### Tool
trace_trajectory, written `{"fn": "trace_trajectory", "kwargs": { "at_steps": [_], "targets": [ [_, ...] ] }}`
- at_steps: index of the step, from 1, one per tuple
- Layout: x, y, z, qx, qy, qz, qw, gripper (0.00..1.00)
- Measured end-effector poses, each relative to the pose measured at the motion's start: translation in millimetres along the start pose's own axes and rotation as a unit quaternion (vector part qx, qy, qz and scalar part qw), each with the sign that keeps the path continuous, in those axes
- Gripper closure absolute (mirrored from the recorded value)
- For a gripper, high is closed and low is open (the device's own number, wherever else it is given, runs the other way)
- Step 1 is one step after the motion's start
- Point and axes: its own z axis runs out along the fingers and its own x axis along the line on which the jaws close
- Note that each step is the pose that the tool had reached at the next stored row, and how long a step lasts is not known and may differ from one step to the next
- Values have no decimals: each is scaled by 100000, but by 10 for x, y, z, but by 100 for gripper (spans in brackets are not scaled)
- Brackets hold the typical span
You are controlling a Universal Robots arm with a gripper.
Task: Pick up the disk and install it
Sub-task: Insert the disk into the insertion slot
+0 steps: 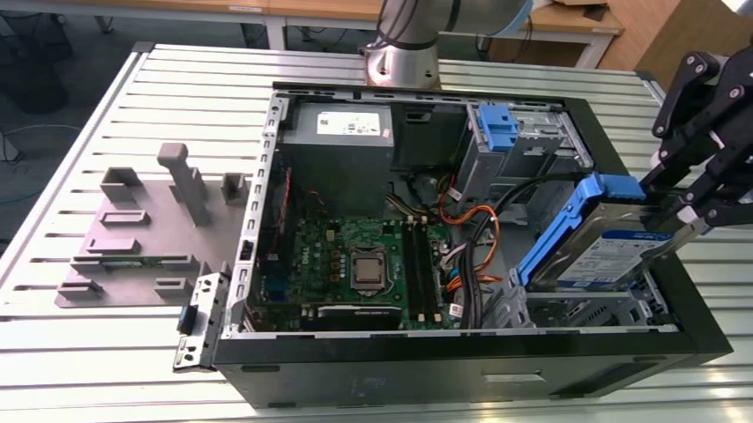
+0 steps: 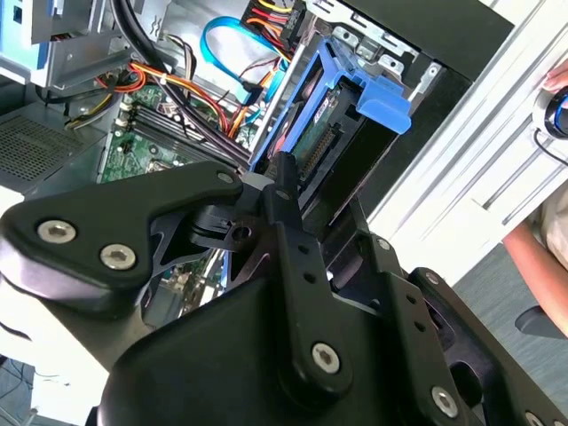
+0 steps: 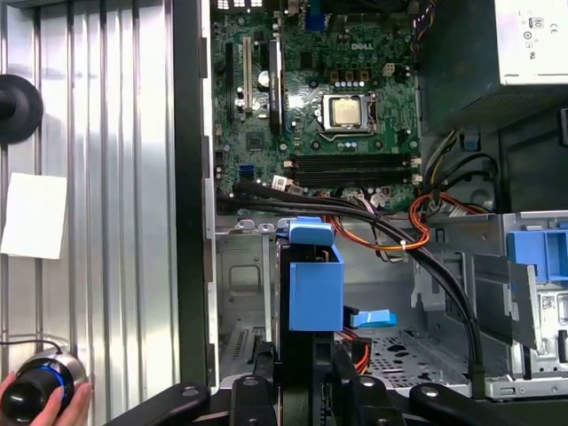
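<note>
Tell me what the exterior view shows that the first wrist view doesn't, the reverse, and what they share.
Exterior view: a grey fixture plate with upright posts beside the case on the exterior view's left, the arm's base beyond the case, and the disk's labelled face, tilted in the claw over the drive bay.
First wrist view: a hand on a blue-ringed knob and a white sheet on the slatted table.
Both: the disk with its blue rails, the motherboard and the grey power supply.

Blue-railed silver disk [image 1: 600, 256]; green motherboard [image 1: 324, 251]
</note>
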Motion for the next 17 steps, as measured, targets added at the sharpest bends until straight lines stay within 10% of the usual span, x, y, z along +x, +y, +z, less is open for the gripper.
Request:
{"fn": "trace_trajectory", "kwargs": {
  "at_steps": [17],
  "targets": [
    [12, 6, 253, 341, -13, -16, 99999, 65]
  ]
}}
